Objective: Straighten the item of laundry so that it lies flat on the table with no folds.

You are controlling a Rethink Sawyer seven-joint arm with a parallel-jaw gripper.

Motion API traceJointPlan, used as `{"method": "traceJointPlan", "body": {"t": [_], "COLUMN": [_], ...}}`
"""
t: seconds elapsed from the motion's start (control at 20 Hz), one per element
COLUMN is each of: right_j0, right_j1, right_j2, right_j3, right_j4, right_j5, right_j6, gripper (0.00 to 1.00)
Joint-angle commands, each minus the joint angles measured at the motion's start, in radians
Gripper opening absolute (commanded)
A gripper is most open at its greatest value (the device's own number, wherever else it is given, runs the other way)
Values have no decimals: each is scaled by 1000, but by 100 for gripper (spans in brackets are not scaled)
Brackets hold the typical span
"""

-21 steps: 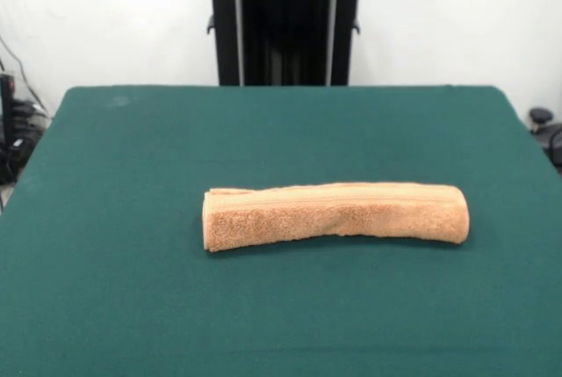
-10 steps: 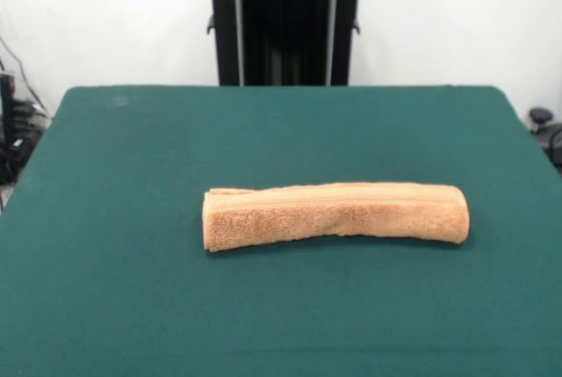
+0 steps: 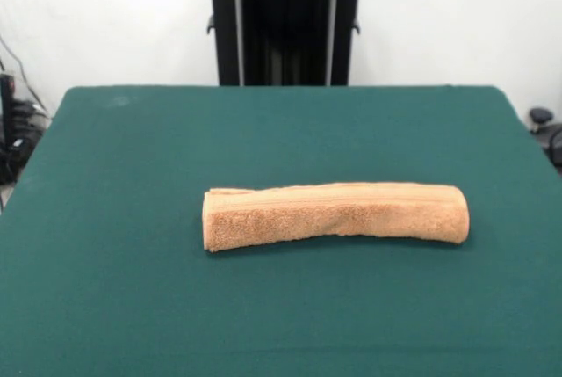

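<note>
**No jaws in view; towel lies folded in a long strip**

The jaws cannot be seen, so whether they stand open or closed cannot be told; no gripper shows in the front view; only the black pedestal point(image 3: 285, 21) stands beyond the table's far edge. The towel point(image 3: 335, 215) lies near the middle of the green table point(image 3: 114, 298), folded up into a thick, narrow strip; its long axis runs left to right across the picture, roughly parallel to the table's far edge; the strip bows slightly, its left end dipping a little nearer the camera; a woven border band runs along its upper edge; nothing touches it.
</note>
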Motion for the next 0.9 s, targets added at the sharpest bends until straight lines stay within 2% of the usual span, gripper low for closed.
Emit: {"method": "traceJointPlan", "body": {"t": [0.05, 0.65, 0.9], "right_j0": [-26, -71, -106], "right_j1": [135, 343, 373], "right_j2": [61, 66, 96], "right_j3": [153, 78, 71], "right_j4": [-40, -100, -96], "right_j5": [-108, -333, -348], "right_j6": [42, 67, 34], "gripper": [100, 100, 100]}}
